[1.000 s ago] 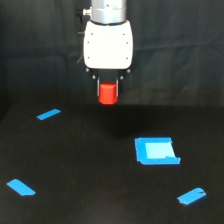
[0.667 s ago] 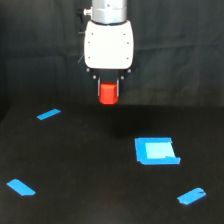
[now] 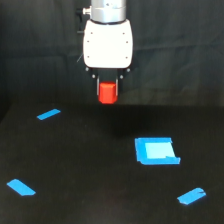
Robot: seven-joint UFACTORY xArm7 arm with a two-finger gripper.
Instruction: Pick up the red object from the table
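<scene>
The gripper (image 3: 107, 92) hangs below a white housing with rounded corners, topped by a grey cylindrical wrist section, in the upper middle of the exterior view. Two short dark fingers (image 3: 98, 87) extend downward from the housing underside. The fingers are closed on the red object (image 3: 107, 93), one on each side of it.

The red object is a small, stubby, bright red-orange block with a matte finish. Its sides appear roughly vertical and its lower edge is slightly rounded. Whether the form is cylindrical or faceted cannot be determined at this resolution. Its width fills the gap between the fingers. The lower part of the object projects below the fingertips. The object is held clear of the table (image 3: 90, 170), above the far central region of the surface.

The table is a flat matte black surface. Markings on it:
- A blue square patch (image 3: 156, 150) with a paler centre lies to the right of centre, nearer than the gripper.
- A blue tape strip (image 3: 48, 114) lies at the far left.
- A second strip (image 3: 21, 187) lies at the near left.
- A third strip (image 3: 191, 196) lies at the near right.

All markings are well apart from the held object.
</scene>
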